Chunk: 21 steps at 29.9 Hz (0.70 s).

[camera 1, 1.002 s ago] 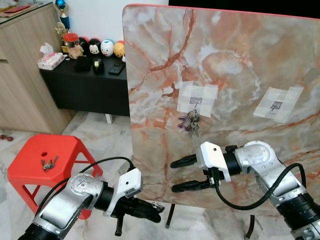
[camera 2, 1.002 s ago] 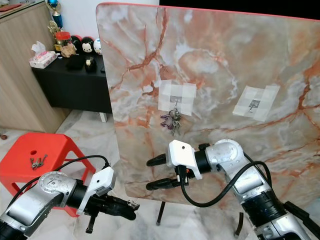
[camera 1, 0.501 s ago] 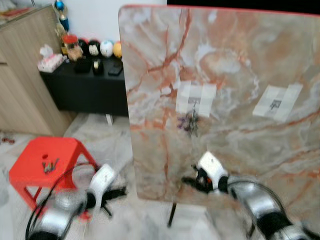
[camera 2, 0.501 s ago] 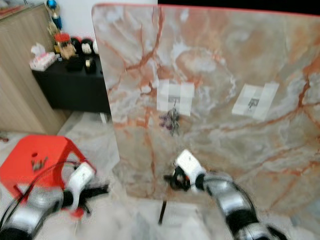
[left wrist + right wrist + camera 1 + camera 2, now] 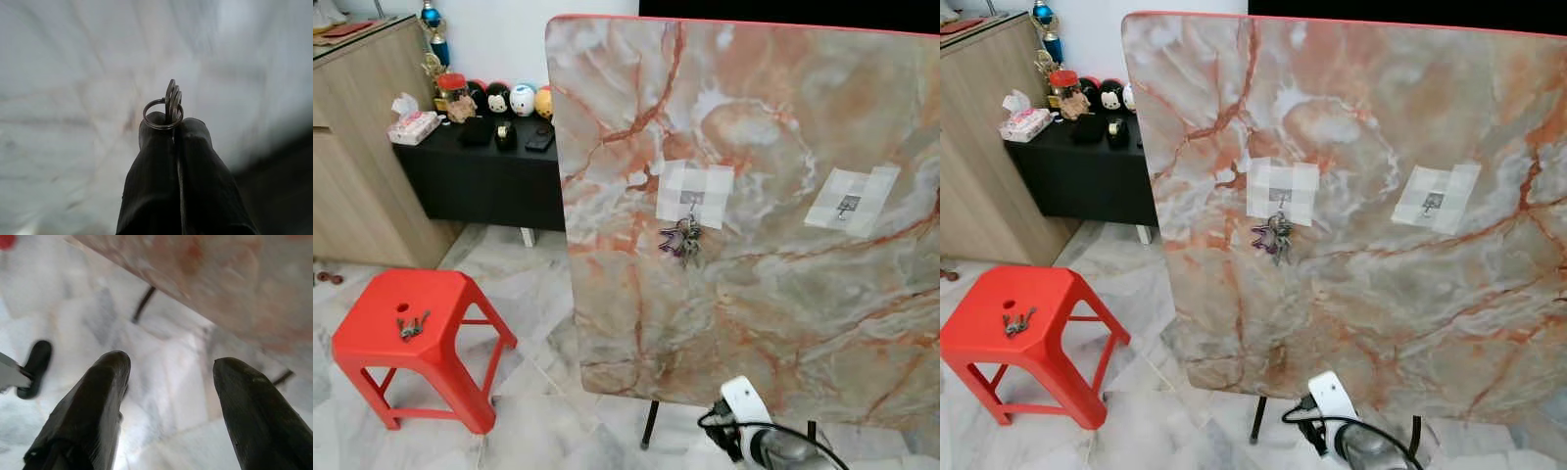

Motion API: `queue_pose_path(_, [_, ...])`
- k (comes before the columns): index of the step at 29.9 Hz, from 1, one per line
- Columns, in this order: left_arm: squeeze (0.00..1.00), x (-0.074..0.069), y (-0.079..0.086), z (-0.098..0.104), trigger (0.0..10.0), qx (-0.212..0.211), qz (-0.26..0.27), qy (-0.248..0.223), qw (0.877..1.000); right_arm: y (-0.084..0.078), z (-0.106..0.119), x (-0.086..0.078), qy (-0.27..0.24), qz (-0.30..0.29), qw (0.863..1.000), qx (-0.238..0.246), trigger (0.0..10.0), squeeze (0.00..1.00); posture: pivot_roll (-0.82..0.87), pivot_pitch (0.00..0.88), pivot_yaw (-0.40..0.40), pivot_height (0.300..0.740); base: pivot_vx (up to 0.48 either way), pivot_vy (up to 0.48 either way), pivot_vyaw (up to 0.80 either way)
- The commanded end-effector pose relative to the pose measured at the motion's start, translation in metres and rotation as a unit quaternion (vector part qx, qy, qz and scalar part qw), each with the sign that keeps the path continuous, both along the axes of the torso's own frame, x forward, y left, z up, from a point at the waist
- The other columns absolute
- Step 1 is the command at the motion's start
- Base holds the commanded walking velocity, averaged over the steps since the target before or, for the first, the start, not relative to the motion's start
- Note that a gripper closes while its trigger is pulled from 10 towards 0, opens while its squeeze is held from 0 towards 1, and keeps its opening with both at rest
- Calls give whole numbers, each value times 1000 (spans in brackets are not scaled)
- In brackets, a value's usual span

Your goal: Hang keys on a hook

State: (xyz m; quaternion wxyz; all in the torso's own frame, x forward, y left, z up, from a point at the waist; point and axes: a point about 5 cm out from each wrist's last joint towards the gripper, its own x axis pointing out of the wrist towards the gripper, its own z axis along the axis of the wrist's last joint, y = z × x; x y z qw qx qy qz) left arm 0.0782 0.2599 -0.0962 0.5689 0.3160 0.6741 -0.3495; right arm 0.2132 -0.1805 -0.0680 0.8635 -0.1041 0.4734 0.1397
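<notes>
One bunch of keys already hangs from the left hook on the marble board, while the left claw, clamped on a key ring, has yet to reach the bare right hook; the right claw hangs apart, low.

Key bunch, silver with some purple, hangs on left hook, taped to upright marble board. Right hook bare, taped likewise. Second keys lie flat on red stool. Third key ring pinched between left gripper fingertips.
</notes>
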Motion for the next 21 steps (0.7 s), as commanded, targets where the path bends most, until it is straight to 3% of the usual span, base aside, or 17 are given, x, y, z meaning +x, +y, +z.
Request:
queue_pose_path(1, [0, -13, 10, 0, 10000, 34, -55, 28, 998, -5, -5, -8, 10, -13, 1000, -21, 10000, 0, 48, 15, -75, 740, 0, 0, 0])
queue_pose_path(4, [0, -20, 22, -1, 10000, 91, -20, -10, 996, -8, -11, -19, 27, -25, 999, -34, 10000, 0, 49, 17, -81, 740, 0, 0, 0])
queue_pose_path(6, [0, -22, 23, -1, 10000, 100, 0, -29, 995, -8, -13, -22, 30, -27, 999, -33, 10000, 0, 49, 19, -83, 740, 0, 0, 0])
queue_pose_path(7, [0, -23, 16, -5, 10000, 80, 71, -44, 993, -7, -15, -26, 35, -25, 999, -33, 10000, 0, 51, 18, -83, 740, 0, 0, 0])
queue_pose_path(10, [0, -19, 9, -6, 10000, 64, 73, -60, 993, -6, -16, -29, 37, -29, 998, -31, 10000, 0, 51, 18, -83, 740, 0, 0, 0])
queue_pose_path(11, [0, -14, 4, -8, 10000, 51, 108, -74, 990, -6, -17, -30, 38, -30, 998, -32, 10000, 0, 46, 17, -79, 740, 0, 0, 0])
queue_pose_path(12, [0, -14, 4, -8, 10000, 51, 108, -74, 990, -6, -17, -30, 38, -30, 998, -32, 10000, 0, 46, 17, -79, 740, 0, 0, 0])
queue_pose_path(13, [0, 0, -18, -11, 10000, -5, 191, -102, 976, -5, -19, -34, 43, -29, 998, -35, 10000, 0, 47, 12, -80, 740, 0, 0, 0])
queue_pose_path(15, [0, 7, -32, -13, 10000, -38, 236, -110, 965, -4, -20, -37, 46, -29, 998, -36, 10000, 0, 47, 12, -80, 740, 0, 0, 0])
queue_pose_path(16, [0, 9, -31, -13, 10000, -11, 118, -104, 988, -3, -21, -38, 47, -29, 998, -37, 10000, 0, 47, 12, -80, 740, 0, 0, 0])
queue_pose_path(17, [0, 6, -25, -12, 10000, 21, 30, -94, 995, -3, -21, -38, 46, -28, 998, -38, 10000, 0, 48, 5, -81, 740, 0, 0, 0])
queue_pose_path(18, [0, 5, -21, -12, 10000, 42, -27, -88, 995, -3, -21, -38, 46, -27, 998, -39, 10000, 0, 48, 5, -81, 740, 0, 0, 0])
queue_pose_path(20, [0, 3, -19, -12, 10000, 51, -18, -90, 994, -2, -21, -37, 45, -27, 998, -40, 10000, 0, 44, 2, -79, 740, 0, 0, 0])
queue_pose_path(21, [0, 1, -15, -11, 10000, 52, 71, -105, 991, -2, -20, -35, 43, -30, 998, -39, 10000, 0, 41, 0, -77, 740, 0, 0, 0])
